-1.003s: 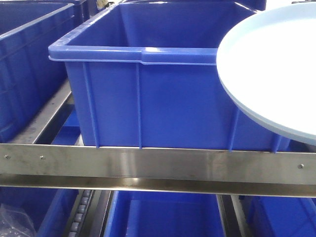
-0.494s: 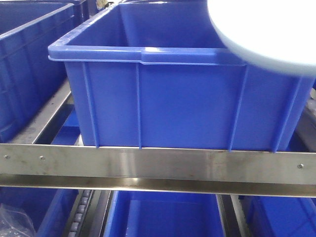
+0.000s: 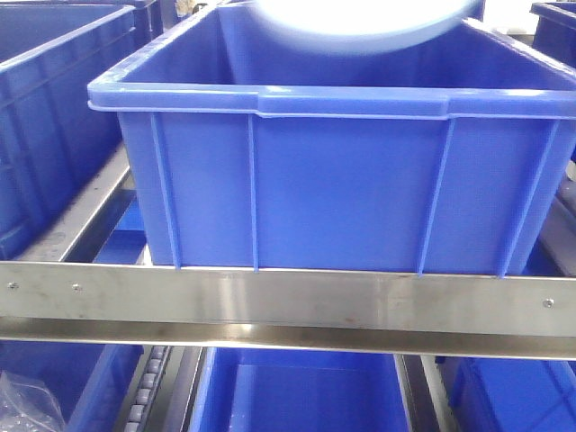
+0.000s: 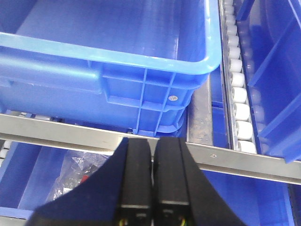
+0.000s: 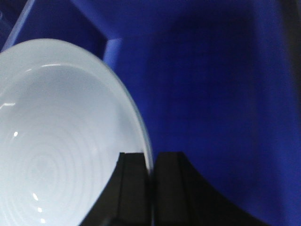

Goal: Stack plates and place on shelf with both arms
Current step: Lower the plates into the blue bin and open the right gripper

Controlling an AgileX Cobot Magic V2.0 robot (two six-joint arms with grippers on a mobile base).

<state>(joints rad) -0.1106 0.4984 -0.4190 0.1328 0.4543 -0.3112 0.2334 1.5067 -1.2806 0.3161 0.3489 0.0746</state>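
Plate: one pale plate (image 5: 61, 136) hung over the open blue bin (image 3: 342, 171) on the shelf rail (image 3: 288, 301), blurred in the front view; whether a second lay beneath it I could not tell.
Right gripper (image 5: 151, 188): clamped on the plate's rim.
Left gripper (image 4: 153, 174): fingers pressed together, empty, low before the rack.
Progress: I judged the carry nearly over, with set-down and release left.

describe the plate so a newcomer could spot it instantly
Start at the big blue bin sitting on the steel shelf rail in the front view. Above its open top, at the upper edge of the picture, hangs the plate, its rim pinched in the right gripper. It is the only pale, round, glossy thing among blue bins.
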